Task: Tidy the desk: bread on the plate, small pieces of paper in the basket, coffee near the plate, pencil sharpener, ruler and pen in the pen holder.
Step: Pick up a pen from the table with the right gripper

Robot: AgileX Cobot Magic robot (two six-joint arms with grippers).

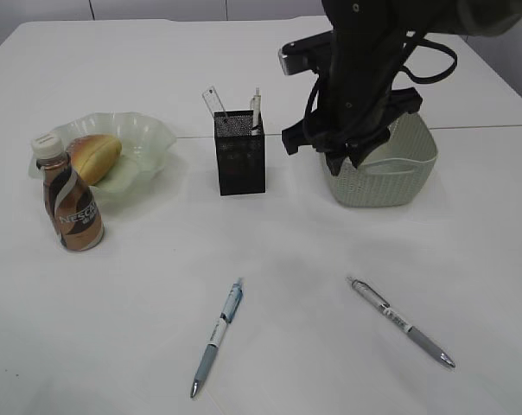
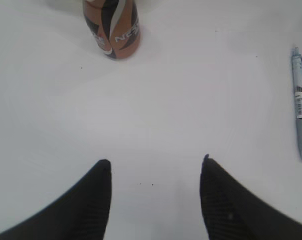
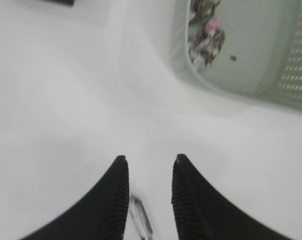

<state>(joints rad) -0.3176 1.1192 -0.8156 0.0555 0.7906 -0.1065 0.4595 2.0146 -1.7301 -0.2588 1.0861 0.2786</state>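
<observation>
The bread (image 1: 95,156) lies on the green plate (image 1: 149,134), and the coffee (image 1: 71,203) (image 2: 113,30) stands beside it. A ruler (image 1: 213,99) and a pen (image 1: 256,108) stick out of the pen holder (image 1: 241,154). A blue pen (image 1: 218,337) (image 2: 301,112) and a grey pen (image 1: 401,322) lie on the desk. Small pieces of paper (image 3: 205,35) sit in the basket (image 1: 399,177) (image 3: 296,65). My right gripper (image 1: 347,162) (image 3: 150,159) hangs open and empty at the basket's front left. My left gripper (image 2: 155,161) is open over bare desk. No pencil sharpener shows.
A blurred pen (image 3: 141,217) on the desk shows far below, between the right fingers. The right arm hides the basket's left part in the exterior view. A seam (image 1: 468,128) crosses the desk behind the pen holder.
</observation>
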